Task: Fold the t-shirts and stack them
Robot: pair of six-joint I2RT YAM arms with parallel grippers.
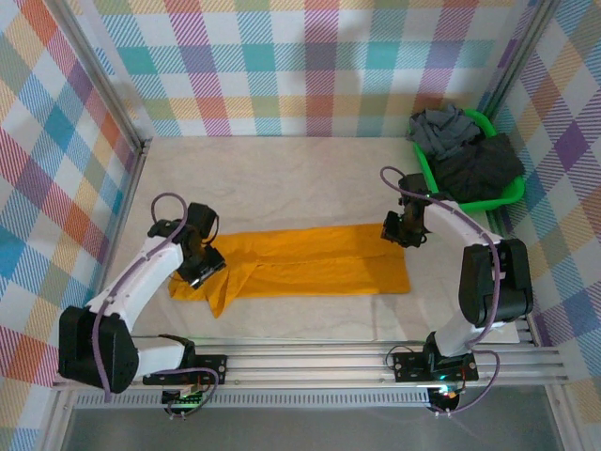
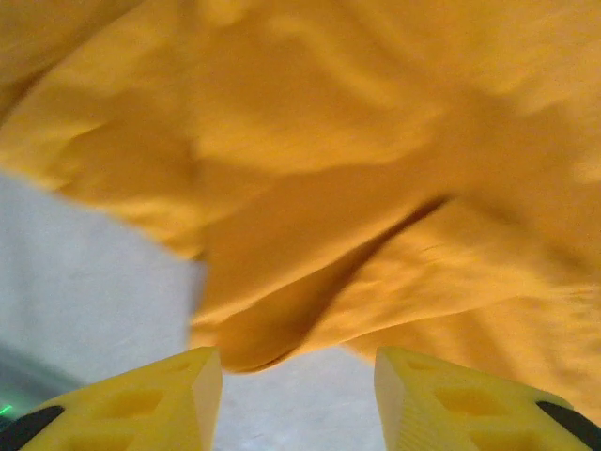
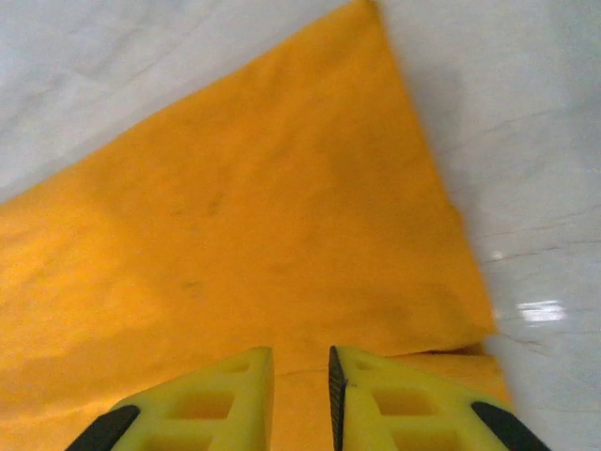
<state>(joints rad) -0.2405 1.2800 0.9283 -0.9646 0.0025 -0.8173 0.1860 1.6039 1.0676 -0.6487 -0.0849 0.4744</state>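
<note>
On the pale table (image 1: 282, 178), centre: mustard-orange t-shirt (image 1: 310, 263), folded into a long band, lying flat from left to right
Left gripper (image 2: 299, 376) at the shirt's rumpled left end, fingers well apart, nothing between them; right gripper (image 3: 300, 376) over the shirt's right end beside its corner, fingers a narrow slit apart, whether they pinch cloth cannot be told; grey t-shirt (image 1: 441, 130) and charcoal t-shirt (image 1: 481, 169) heaped in green basket (image 1: 485, 120) at the far right corner, well apart from the orange one
</note>
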